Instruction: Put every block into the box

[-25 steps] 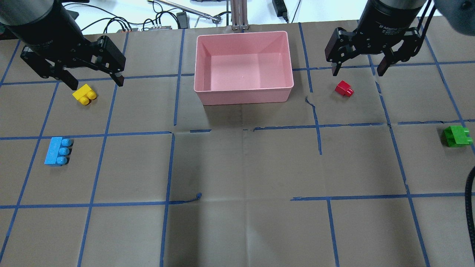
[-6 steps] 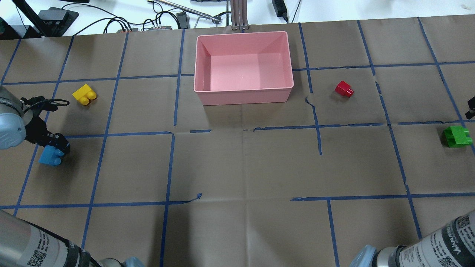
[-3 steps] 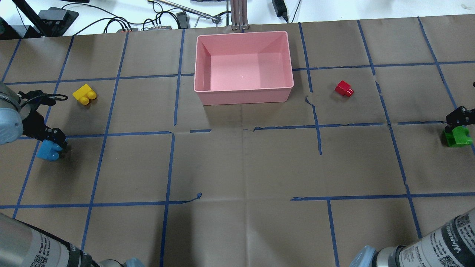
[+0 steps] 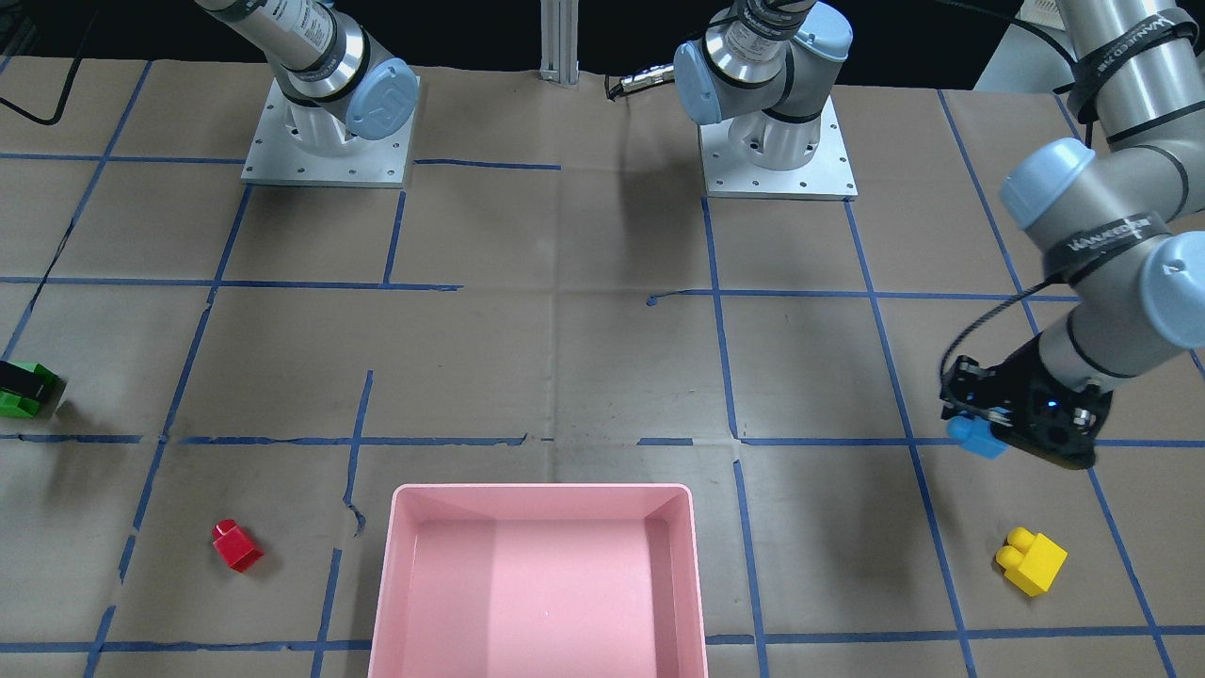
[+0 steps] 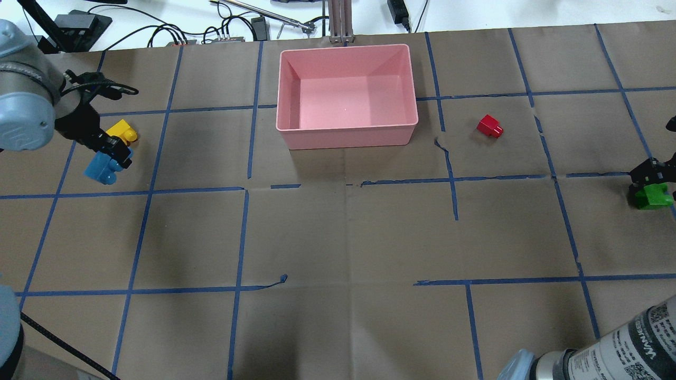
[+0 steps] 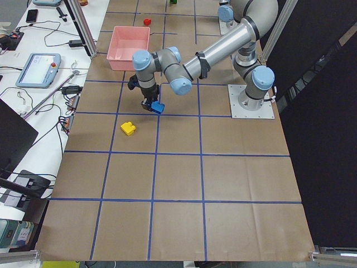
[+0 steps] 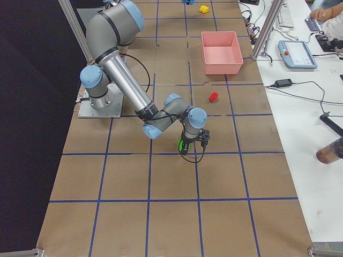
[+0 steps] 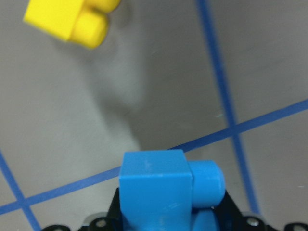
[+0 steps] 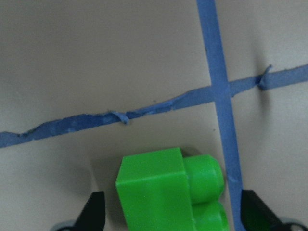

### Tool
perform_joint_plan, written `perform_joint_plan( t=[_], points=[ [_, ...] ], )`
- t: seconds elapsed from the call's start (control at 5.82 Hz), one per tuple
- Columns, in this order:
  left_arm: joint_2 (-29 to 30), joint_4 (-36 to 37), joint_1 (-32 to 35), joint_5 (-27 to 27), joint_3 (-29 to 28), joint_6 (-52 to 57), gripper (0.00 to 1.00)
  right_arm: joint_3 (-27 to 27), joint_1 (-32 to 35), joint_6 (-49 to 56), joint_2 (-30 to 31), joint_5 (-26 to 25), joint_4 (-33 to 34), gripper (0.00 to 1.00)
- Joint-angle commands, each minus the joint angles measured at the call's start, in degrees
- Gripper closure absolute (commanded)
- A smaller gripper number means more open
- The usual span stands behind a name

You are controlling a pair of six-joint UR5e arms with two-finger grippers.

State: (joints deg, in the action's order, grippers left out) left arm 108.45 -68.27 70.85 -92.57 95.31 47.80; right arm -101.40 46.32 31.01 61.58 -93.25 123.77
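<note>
My left gripper (image 5: pixel 113 153) is shut on the long light-blue block (image 5: pixel 100 169) and holds it above the table, just in front of the yellow block (image 5: pixel 124 132). The left wrist view shows the light-blue block (image 8: pixel 159 187) between the jaws and the yellow block (image 8: pixel 72 19) beyond it. My right gripper (image 5: pixel 655 177) is open and straddles the green block (image 5: pixel 650 198) at the table's right edge. Its fingers (image 9: pixel 94 211) stand apart from the green block (image 9: pixel 163 192) on both sides. The red block (image 5: pixel 489 126) lies right of the pink box (image 5: pixel 346 140), which is empty.
Brown paper with blue tape lines covers the table. Cables and a metal post (image 5: pixel 338 21) lie behind the box. The two arm bases (image 4: pixel 325 141) stand on the robot's side. An operator's panel (image 7: pixel 297 53) sits beyond the table edge.
My left gripper has lifted the light-blue block and carried it forward and right, close to the yellow block. My right gripper has settled lower around the green block.
</note>
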Motion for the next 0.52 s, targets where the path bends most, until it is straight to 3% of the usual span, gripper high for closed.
perform_joint_plan(
  t=[0.0,0.17,0.34],
  points=[
    [0.4,-1.6,13.4,1.0,-5.5,-5.2,0.95,0.0,0.0,0.1,0.1,0.0,-0.5,0.37],
    [2.5,-1.6,17.9,0.9,-9.7,-8.7,0.95,0.0,0.0,1.0,0.1,-0.1,-0.6,0.53],
    [4.9,-1.9,22.1,0.8,-14.1,-9.6,0.95,0.4,0.1,2.0,0.6,0.0,-0.6,0.61]
  ],
)
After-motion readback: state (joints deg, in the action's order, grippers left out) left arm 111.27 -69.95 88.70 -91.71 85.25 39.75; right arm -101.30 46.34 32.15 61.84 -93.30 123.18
